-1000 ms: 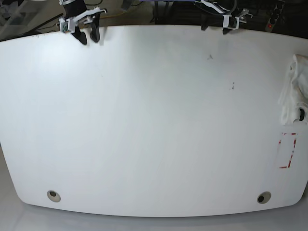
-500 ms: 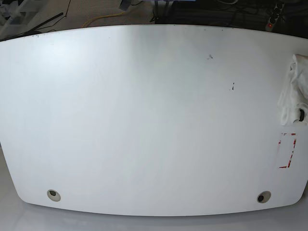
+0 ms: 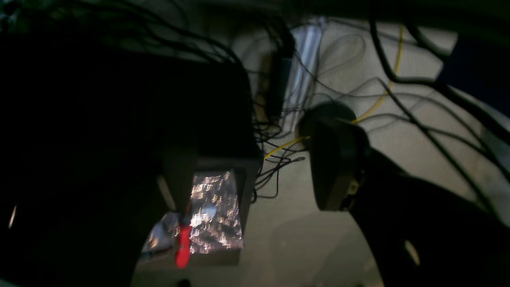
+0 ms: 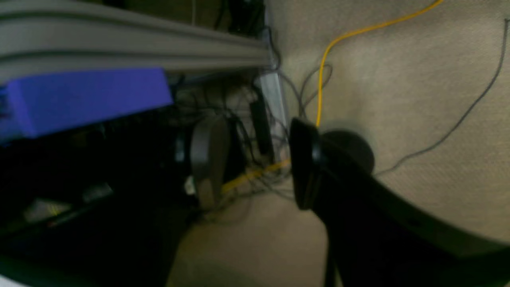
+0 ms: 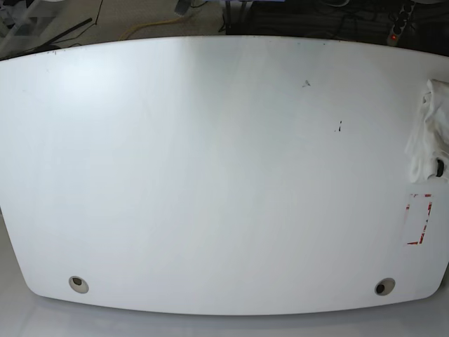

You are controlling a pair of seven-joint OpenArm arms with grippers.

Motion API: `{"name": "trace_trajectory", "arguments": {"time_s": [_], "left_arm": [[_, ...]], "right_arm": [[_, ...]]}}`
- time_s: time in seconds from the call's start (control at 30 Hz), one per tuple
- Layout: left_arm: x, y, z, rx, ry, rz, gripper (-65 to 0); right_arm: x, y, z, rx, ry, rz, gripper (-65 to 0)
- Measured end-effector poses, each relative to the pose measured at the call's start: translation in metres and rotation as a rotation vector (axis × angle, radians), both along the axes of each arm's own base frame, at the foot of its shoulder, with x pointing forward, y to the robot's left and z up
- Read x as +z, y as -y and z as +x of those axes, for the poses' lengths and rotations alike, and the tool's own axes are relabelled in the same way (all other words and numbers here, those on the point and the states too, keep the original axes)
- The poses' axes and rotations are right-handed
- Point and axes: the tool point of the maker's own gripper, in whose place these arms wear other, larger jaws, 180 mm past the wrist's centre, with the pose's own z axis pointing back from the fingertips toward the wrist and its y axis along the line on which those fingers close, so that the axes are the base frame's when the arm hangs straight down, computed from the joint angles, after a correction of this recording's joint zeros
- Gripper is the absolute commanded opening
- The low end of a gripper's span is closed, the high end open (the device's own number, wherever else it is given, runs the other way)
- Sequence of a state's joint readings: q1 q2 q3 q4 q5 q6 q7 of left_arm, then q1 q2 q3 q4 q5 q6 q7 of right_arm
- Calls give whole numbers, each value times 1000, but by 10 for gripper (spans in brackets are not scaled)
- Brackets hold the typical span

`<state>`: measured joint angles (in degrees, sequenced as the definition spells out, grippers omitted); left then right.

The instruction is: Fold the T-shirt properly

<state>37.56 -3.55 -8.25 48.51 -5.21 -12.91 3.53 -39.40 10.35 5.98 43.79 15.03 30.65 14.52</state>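
Observation:
The T-shirt (image 5: 429, 133) lies as a crumpled white bundle at the right edge of the white table (image 5: 210, 175), partly cut off by the base view; no print shows. Neither gripper is in the base view. In the left wrist view my left gripper (image 3: 259, 175) hangs over the floor behind the table, fingers apart and empty. In the right wrist view my right gripper (image 4: 255, 163) is also over the floor, fingers apart and empty. The shirt shows in neither wrist view.
A red-outlined rectangle (image 5: 419, 219) is marked on the table below the shirt. Two round holes (image 5: 78, 284) (image 5: 384, 286) sit near the front edge. Cables, including a yellow one (image 4: 322, 67), lie on the floor. A purple block (image 4: 83, 97) is beside my right gripper.
One second ago both grippers hung at the table's far edge in the base view; they have pulled back out of that view. The shirt has not moved.

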Motion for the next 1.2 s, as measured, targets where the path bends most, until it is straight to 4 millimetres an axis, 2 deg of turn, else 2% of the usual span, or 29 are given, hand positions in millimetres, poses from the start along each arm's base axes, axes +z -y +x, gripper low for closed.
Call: {"name": "trace_trajectory", "arguments": {"time_s": [0.07,0.23,0.5,0.8,1.03,1.2], "left_arm": [[-11,-1,10,4,-7,2,-250],[-30,-2,25,29,-38,0,-250],[-47,18,41,-9,-48,-38,-251],[-56,-6,58,-17,-63,103,-251],[-56,-5,47,-12,-89,114,-251],[-56,-5,47,-12,-89,114,-251]], "right_arm": [[-11,-1,4,60,-23,1,-396],[-32,4,22,66,-50,-23,-396],[-50,5,51,51,-72,-26,-395],[-61,22,87,150,-56,-168,-390],[-62,20,89,191,-54,-174,-390],[-63,20,86,191,-61,-173,-390]]}}
